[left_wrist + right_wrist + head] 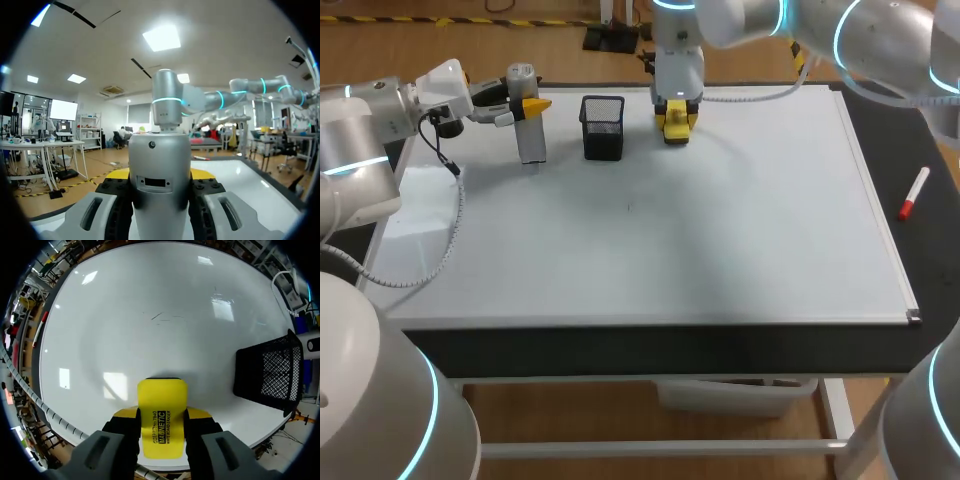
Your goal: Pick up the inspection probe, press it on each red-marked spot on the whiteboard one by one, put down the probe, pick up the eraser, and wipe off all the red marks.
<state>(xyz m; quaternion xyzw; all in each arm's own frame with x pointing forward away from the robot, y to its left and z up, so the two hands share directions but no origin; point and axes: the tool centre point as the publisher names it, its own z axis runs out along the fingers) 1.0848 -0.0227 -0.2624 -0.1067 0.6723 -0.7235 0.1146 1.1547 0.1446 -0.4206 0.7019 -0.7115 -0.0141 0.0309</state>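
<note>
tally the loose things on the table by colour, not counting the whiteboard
silver: 1, the probe
black: 1, the mesh cup
yellow: 1, the eraser
white with a red end: 1, the marker
total: 4

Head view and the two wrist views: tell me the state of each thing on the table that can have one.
probe: upright, gripped between the left jaws.
eraser: gripped between the right jaws, at the whiteboard's far edge.
whiteboard: no red marks showing, only faint grey traces.
mesh cup: upright on the whiteboard.
red marker: lying flat off the whiteboard, on the black table.
</note>
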